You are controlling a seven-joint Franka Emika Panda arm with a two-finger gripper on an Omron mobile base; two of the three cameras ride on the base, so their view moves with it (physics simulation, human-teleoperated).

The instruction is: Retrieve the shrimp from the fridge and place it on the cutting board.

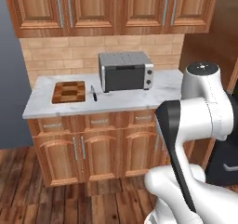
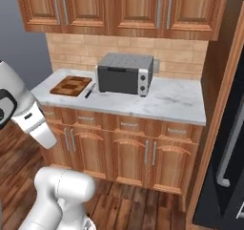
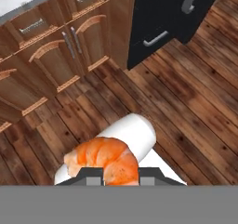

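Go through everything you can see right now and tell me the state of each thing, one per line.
shrimp: held between the fingers, off the board
gripper: shut on the shrimp
cutting board: flat on the counter, nothing on it
fridge: doors closed
toaster oven: door closed
knife: lying on the counter beside the cutting board
lower cabinets: doors and drawers closed
upper cabinets: doors closed

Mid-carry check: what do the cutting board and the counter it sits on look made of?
Cutting board: apparently wood, matte, judging by its checkered light and dark brown blocks. Counter: looks like polished marble or an imitation, white with faint grey veining.
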